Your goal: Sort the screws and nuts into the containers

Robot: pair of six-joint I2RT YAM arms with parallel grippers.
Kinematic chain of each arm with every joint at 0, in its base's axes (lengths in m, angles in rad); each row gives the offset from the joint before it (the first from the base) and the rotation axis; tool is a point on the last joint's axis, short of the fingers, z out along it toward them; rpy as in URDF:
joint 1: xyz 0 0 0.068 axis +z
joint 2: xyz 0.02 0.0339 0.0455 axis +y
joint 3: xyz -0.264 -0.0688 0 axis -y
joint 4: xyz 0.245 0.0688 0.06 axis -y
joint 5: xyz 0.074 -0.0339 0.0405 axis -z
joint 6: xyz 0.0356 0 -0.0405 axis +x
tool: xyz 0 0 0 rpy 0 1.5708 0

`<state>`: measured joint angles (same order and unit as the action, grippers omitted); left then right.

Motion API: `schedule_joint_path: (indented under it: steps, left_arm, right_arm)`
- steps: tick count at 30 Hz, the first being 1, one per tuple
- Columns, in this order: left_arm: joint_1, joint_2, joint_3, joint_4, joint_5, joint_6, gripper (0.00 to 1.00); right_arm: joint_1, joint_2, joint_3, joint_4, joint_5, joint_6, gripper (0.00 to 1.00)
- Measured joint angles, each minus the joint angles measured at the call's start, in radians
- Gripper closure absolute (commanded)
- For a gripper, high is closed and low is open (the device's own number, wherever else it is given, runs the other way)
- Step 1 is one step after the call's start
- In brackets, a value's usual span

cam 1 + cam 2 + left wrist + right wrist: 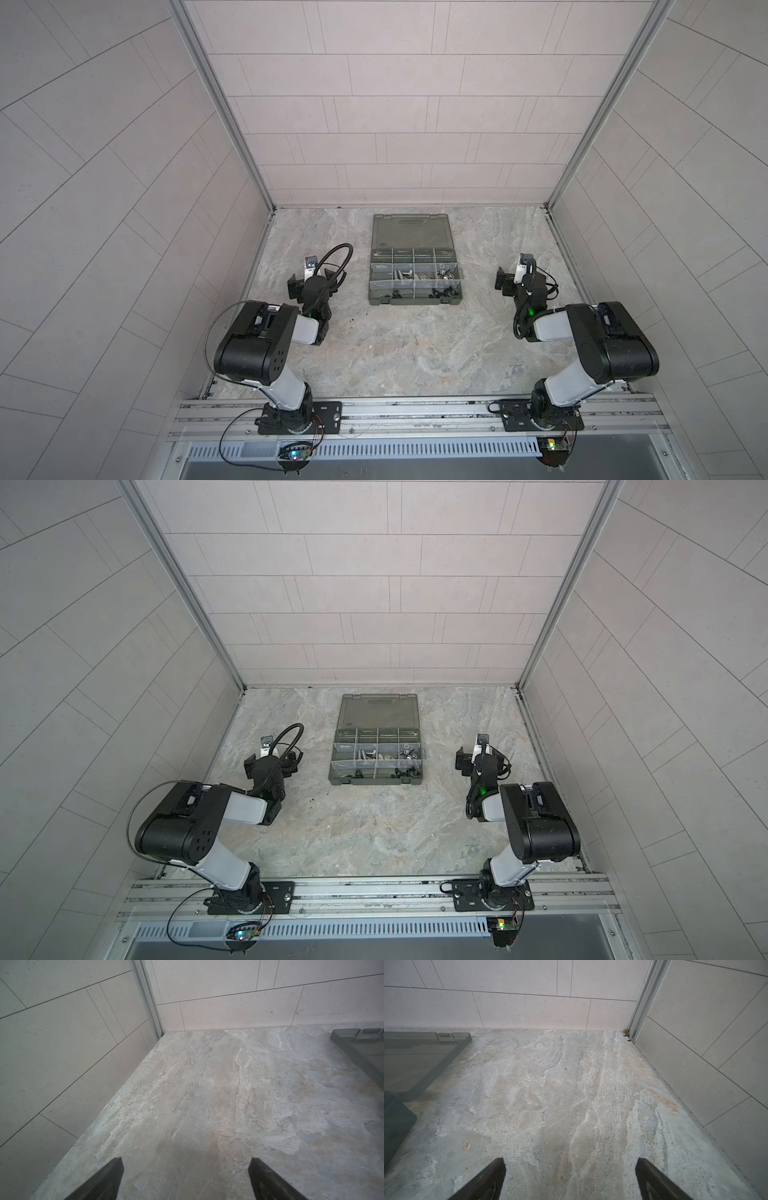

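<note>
On either side of the organizer case [415,302] a claw hangs low over the stone-patterned surface [395,357], and each is well apart from the case's side edge. The left claw [186,1164] stands wide, with nothing between its fingertips [116,1169]. The right claw [570,1163] is just as wide and just as empty. Both point past the case toward the rear wall [415,124].

The case lies open with its lid [410,232] flat behind the base. The lid's far edge is near the rear wall, with a narrow strip of bare surface between them. The base is split by clear dividers into the containers [414,259], three rows deep. Silver screws [402,274] lie in the middle compartments of the second row from the case's front edge. Silver nuts [445,273] sit at the right end of that same row, and black nuts [442,291] are scattered along the front row. What the rear row holds is too small to make out.

From the case's front edge to the rail [415,409] runs a broad open stretch of surface, marked only by a few dark specks [351,320]. Each claw sits roughly midway between the case and its side wall. In each wrist view a corner of the lid [357,1043] [425,1059] shows at the picture's margin, in the right one along with a corner of the base. Ahead of both claws, bare surface reaches the corner posts [153,1022] [636,1022].
</note>
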<state>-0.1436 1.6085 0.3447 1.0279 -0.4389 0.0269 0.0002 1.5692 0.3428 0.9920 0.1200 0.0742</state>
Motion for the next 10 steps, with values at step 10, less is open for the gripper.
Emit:
schedule_joint_path:
  steps: [10]
  left_arm:
    - [0.082, 0.0, 0.045, -0.074, 0.129, -0.024, 0.0]
  right_arm:
    - [0.0, 0.0, 0.0, 0.0, 0.0, 0.0, 0.01]
